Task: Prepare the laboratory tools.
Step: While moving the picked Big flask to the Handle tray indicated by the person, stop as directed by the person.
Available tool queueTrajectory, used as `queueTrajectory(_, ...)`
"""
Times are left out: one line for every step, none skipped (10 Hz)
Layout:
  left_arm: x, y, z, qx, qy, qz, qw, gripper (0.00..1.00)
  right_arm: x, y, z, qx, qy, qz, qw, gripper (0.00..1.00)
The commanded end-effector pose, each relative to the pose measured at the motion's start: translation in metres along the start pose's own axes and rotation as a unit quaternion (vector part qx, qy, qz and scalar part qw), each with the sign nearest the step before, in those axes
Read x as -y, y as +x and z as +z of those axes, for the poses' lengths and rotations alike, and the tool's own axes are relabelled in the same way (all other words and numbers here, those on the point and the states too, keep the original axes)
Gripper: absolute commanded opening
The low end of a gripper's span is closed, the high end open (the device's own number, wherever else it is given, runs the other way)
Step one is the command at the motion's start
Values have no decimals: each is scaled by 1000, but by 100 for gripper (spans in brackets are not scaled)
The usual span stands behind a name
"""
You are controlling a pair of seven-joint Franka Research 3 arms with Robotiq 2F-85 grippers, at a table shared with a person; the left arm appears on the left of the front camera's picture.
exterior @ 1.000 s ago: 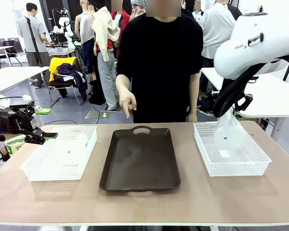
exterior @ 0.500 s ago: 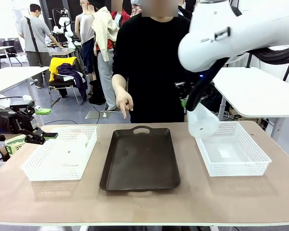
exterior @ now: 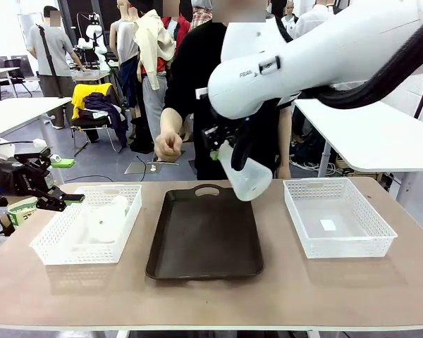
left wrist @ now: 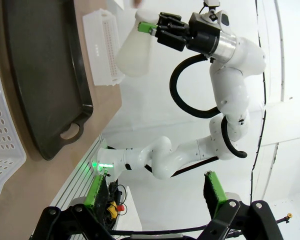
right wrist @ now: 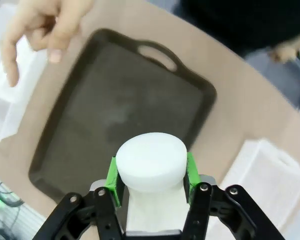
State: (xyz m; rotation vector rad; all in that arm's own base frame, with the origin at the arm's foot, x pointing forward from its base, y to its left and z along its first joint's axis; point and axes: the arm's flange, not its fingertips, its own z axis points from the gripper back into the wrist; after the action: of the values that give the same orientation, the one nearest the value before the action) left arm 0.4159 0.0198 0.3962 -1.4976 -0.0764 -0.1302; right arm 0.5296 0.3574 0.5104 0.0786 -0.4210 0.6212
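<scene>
Flask [exterior: 248,176] moved from right basket [exterior: 345,251] to above tray [exterior: 204,239] far edge, neck clamped in right hand [exterior: 222,149], base hanging tilted down toward tray. Left hand [left wrist: 155,187] spread, empty, beside left basket [exterior: 84,259].

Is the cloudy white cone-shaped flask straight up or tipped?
Tipped. The flask hangs slanted in the right gripper, neck upper left, wide base lower right.
</scene>
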Motion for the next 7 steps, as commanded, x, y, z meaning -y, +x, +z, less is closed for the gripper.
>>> queueTrajectory(2, 0, 1, 1, 7, 3, 1000, 100, -3, 8, -16, 7, 2, 37, 999, 0)
queueTrajectory(2, 0, 1, 1, 7, 3, 1000, 100, -10, 10, -24, -6, 2, 43, 999, 0)
queueTrajectory(2, 0, 1, 1, 7, 3, 1000, 100, -14, 11, -30, -14, 1, 45, 999, 0)
queueTrajectory(2, 0, 1, 1, 7, 3, 1000, 100, -16, 11, -32, -17, 2, 45, 999, 0)
queueTrajectory(2, 0, 1, 1, 7, 3, 1000, 100, -17, 11, -32, -19, 1, 43, 999, 0)
queueTrajectory(2, 0, 1, 1, 7, 3, 1000, 100, -15, 11, -31, -21, 2, 34, 999, 0)
queueTrajectory(2, 0, 1, 1, 7, 3, 1000, 100, -18, 4, -37, -16, 15, 37, 999, 0)
